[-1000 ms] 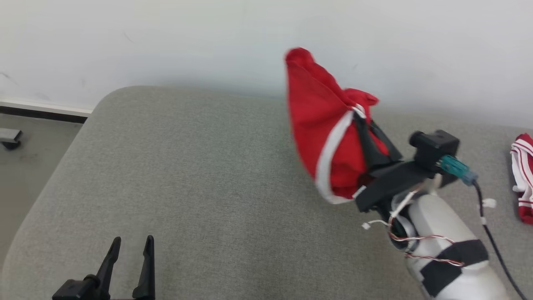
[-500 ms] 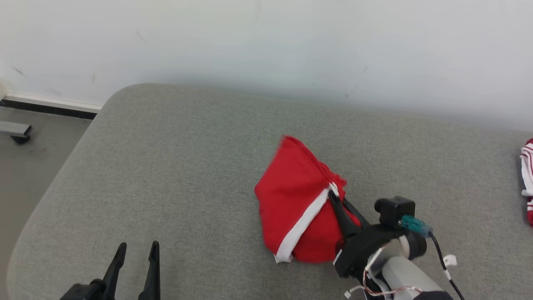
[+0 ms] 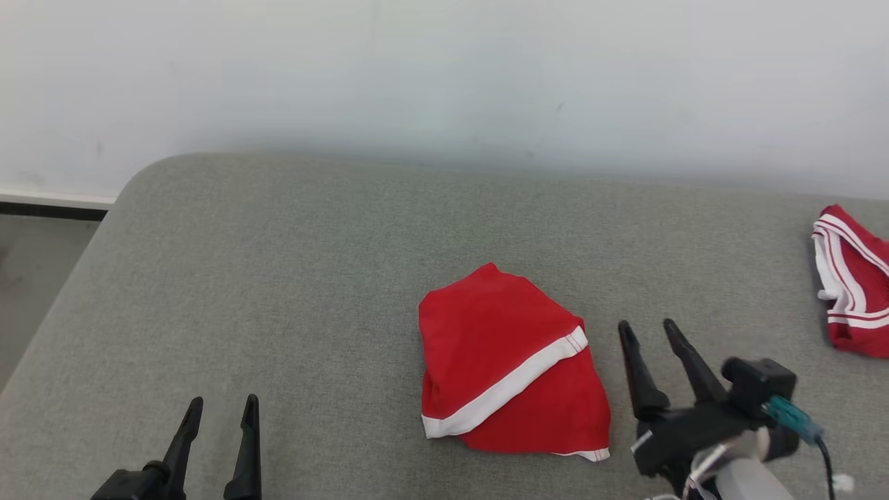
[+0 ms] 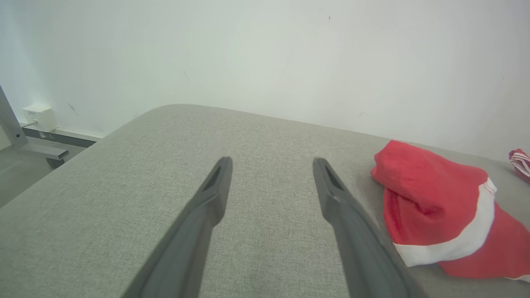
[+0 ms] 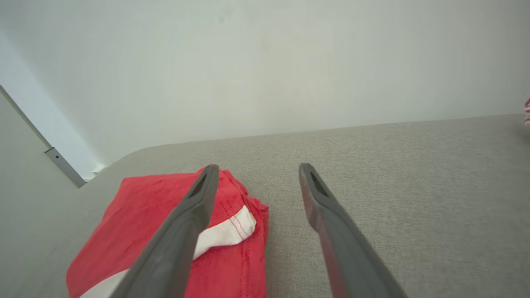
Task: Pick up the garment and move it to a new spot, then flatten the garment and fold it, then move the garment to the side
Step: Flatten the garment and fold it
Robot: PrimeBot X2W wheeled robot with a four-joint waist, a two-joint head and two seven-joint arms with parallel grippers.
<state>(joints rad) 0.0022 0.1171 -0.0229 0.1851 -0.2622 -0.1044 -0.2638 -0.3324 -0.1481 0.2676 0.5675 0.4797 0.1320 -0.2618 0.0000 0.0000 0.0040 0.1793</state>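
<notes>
R claw (image 3: 646, 324): we see it wide open, empty, just beside garment (image 3: 500, 354).
L claw (image 3: 223, 400): open, empty, over worktop (image 3: 278, 278).

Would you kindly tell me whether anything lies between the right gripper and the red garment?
Nothing visible does. The right gripper stands open just beside the red garment, on its right, with bare grey table top in the gap between them.
</notes>
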